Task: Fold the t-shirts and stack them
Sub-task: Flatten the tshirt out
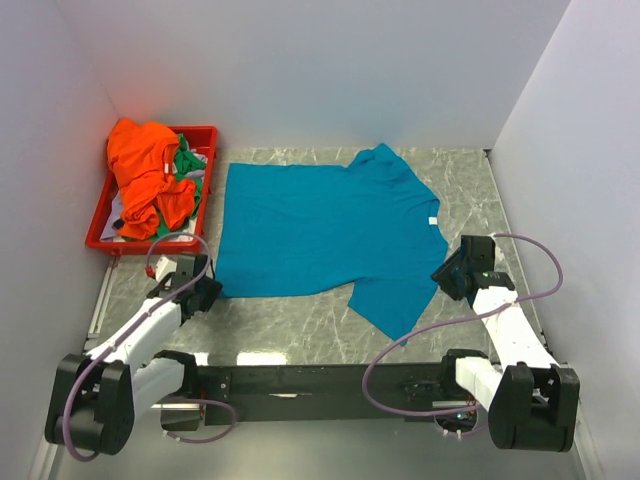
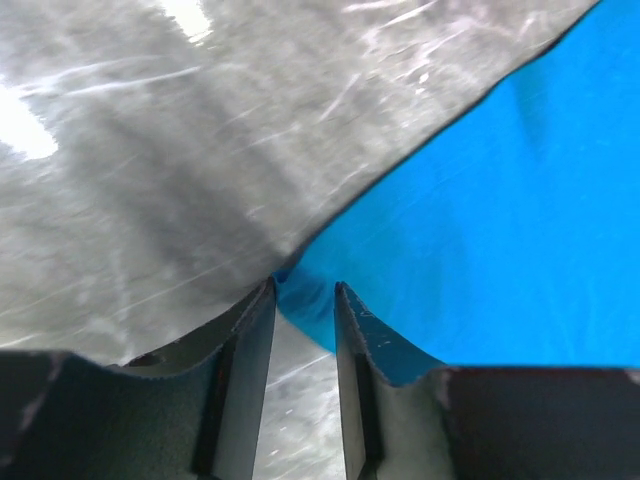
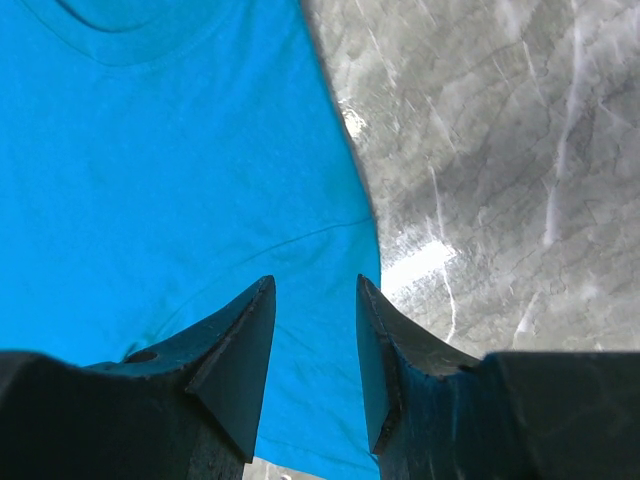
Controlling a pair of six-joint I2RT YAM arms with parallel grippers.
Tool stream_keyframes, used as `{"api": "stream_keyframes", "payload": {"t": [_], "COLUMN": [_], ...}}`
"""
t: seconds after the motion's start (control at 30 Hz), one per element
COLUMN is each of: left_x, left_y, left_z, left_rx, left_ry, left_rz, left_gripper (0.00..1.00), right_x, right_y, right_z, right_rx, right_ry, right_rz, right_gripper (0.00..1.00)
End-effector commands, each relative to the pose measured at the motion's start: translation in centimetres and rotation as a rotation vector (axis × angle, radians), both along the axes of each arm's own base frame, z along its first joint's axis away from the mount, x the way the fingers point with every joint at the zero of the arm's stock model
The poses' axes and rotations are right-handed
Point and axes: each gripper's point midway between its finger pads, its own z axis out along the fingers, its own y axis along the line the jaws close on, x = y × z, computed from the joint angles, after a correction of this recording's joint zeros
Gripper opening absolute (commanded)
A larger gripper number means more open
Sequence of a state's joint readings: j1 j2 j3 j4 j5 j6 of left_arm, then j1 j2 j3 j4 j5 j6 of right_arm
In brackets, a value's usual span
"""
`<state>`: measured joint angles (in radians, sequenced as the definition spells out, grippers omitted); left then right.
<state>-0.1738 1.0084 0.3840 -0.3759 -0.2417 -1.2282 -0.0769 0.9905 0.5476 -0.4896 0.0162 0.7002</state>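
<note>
A teal-blue t-shirt (image 1: 320, 230) lies spread flat on the marble table. My left gripper (image 1: 208, 290) is at its near left hem corner. In the left wrist view the gripper (image 2: 305, 288) is open, and the corner of the teal-blue shirt (image 2: 520, 220) sits between the fingertips. My right gripper (image 1: 447, 270) is at the shirt's right edge by the near sleeve. In the right wrist view it (image 3: 315, 282) hangs open and empty just above the teal-blue cloth (image 3: 150, 180). An orange t-shirt (image 1: 145, 170) lies crumpled on a green one (image 1: 188, 165).
A red plastic tray (image 1: 195, 129) at the back left holds the orange and green shirts. White walls close in the left, back and right. Bare marble table (image 1: 300, 330) shows between the shirt and the arm bases.
</note>
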Motion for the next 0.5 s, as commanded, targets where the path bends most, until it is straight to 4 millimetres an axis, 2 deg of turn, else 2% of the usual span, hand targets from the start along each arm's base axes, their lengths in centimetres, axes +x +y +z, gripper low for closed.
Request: {"api": "stream_keyframes", "payload": {"t": [0.0,0.13,0.3,0.47], "left_x": [-0.2,0.2,1.1,1.8], "left_y": [-0.4,-0.2,0.0,-0.1], "left_z": [-1.1,-1.5,-0.8,-0.1], "left_rx": [-0.008,0.011,0.037,0.046], "left_ry": [0.036,0.047,0.019,0.001], "left_rz": [0.001,-0.003,-0.017,-0.035], "left_gripper": [0.36,0.24,0.01,0.01], "right_x": [-0.6,-1.0,-1.4,-1.5], "right_y": [-0.6,-0.6,-0.1,0.1], "right_z": [-0.9,-1.4,-2.4,-3.5], "right_rx": [-0.01,-0.008,0.019,0.033], "right_ry": [0.029,0.05,0.074,0.106], "right_rz": [-0.041,-0.048,-0.042,-0.049], "right_gripper": [0.45,0.45,0.45,0.45]}}
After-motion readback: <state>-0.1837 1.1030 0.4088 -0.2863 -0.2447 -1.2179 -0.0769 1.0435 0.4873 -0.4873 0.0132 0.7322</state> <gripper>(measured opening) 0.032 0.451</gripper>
